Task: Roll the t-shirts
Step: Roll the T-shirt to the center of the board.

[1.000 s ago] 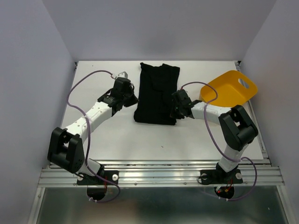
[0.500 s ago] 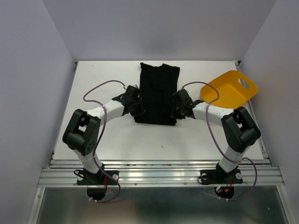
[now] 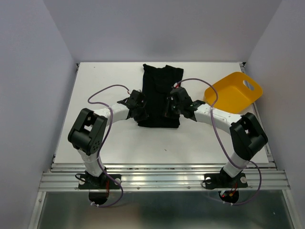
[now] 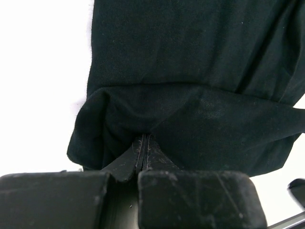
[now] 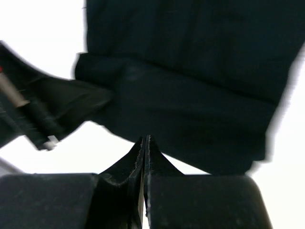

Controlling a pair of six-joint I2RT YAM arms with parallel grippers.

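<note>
Rolling looks barely begun. The plain black cotton t-shirt (image 3: pixel 162 88), folded into a long strip on the flat white table (image 3: pixel 102 143), has only its near end turned over into a low, loose fold. That fold lies directly ahead of both sets of fingertips.

The left gripper (image 4: pixel 144 139) has its jaws pressed together, with the tips buried in the fold near its left corner. Whether a layer of cloth is caught between them I cannot tell. The right gripper (image 5: pixel 145 139) is likewise closed and holds nothing. Its tips hover above the fold's near edge, with bare table to either side of them.

- **Skew:** the left tips sit in the cloth while the right hover above it, so an uneven push forward would likely turn the roll into a cone.
- **Bunching:** narrow closed tips may plough the soft strip ahead of them, crumpling it rather than turning it over.
- **Unrolling:** if the left jaws do pinch a layer, drawing back would drag the fold open, and a fold this slack may also flop flat by itself.

The rounded yellow plastic tub (image 3: pixel 233 93) lies well off the right gripper's outer side, so it is a hazard only if that arm swings wide.
</note>
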